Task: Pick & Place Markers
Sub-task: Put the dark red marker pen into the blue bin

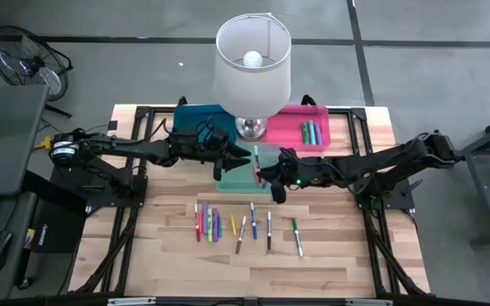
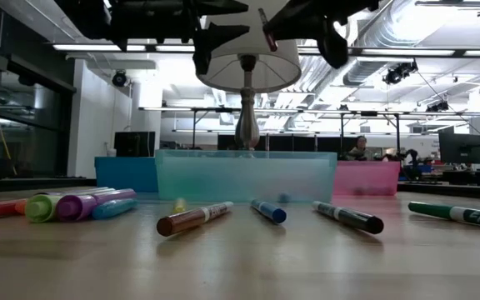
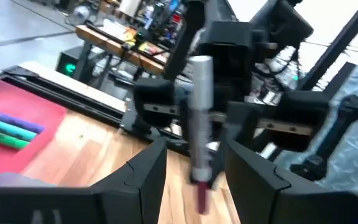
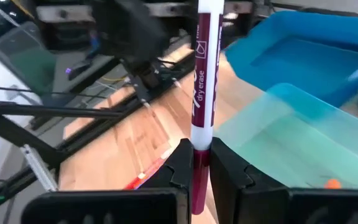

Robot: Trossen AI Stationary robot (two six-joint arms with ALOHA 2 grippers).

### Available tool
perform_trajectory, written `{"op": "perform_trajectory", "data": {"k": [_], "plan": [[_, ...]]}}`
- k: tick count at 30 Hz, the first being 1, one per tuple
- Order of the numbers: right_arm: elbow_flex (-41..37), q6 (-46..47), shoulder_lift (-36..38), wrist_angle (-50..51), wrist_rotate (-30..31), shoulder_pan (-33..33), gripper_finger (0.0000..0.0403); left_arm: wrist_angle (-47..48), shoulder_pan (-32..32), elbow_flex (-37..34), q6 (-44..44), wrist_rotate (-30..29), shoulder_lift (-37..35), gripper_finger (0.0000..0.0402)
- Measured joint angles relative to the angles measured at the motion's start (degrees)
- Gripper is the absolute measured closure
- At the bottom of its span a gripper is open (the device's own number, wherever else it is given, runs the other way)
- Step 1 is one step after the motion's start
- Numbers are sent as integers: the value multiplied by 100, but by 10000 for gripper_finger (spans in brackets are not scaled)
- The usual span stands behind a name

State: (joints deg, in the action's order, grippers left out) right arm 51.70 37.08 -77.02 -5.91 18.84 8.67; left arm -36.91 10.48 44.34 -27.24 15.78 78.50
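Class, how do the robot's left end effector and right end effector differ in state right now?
The right end effector is shut on a red dry erase marker; the left end effector is open. The right grips the marker's coloured end; the left points at it from just beyond its fingertips' reach. Both meet at this one marker.

Wood table (image 1: 330, 255), translucent plastic bin (image 2: 248, 177)

The white barrel of the marker (image 4: 204, 81) in the right gripper (image 4: 199, 163) reads "dry erase". In the low view, the green-capped marker (image 2: 461, 214) lying far right reads "EXPO".
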Motion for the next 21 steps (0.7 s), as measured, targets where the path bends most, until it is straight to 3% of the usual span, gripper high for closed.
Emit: {"op": "perform_trajectory", "data": {"k": [21], "plan": [[0,-6,-478,-647,-379,-363,380,62,0,0,-15,-27,0,246]]}}
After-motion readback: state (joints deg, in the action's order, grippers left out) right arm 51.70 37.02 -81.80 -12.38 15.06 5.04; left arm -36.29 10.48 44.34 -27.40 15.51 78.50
